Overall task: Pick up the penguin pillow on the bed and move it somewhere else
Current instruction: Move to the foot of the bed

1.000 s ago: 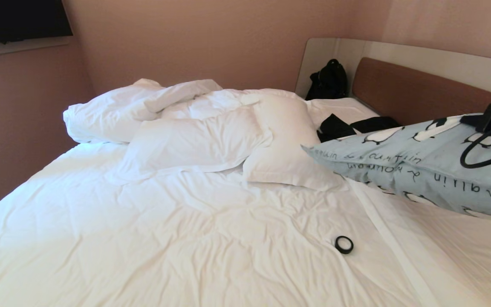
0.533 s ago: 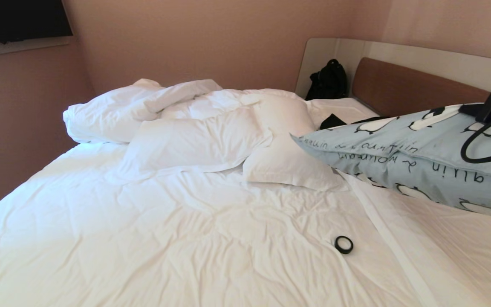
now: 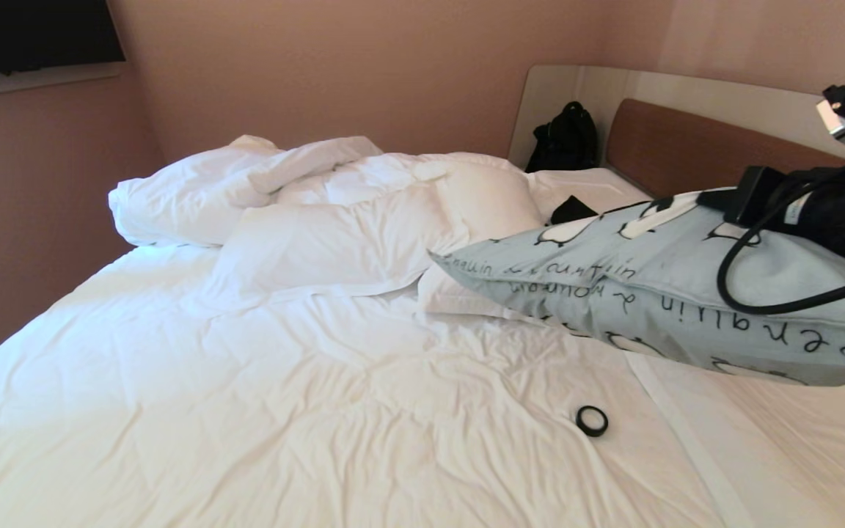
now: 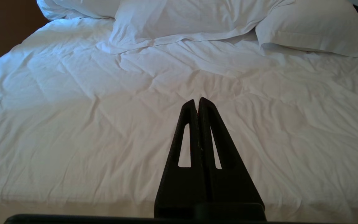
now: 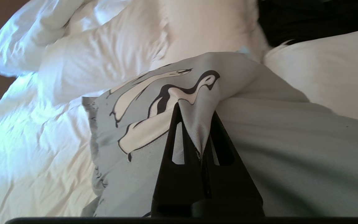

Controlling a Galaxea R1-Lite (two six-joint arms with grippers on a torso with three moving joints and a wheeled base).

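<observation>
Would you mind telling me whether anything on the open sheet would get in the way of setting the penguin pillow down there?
Only one small thing: a black ring lies on the bed sheet, below the penguin pillow that the right gripper holds pinched above the bed. The sheet toward the robot's left looks bare; two white pillows lie farther back.

pinkish walls point(image 3: 334, 66), perhaps a dark window point(image 3: 26, 33).

Penguin pillow point(image 3: 657, 293) held off bed point(image 3: 283, 411), black ring point(image 3: 592, 420) below, perhaps tape
</observation>
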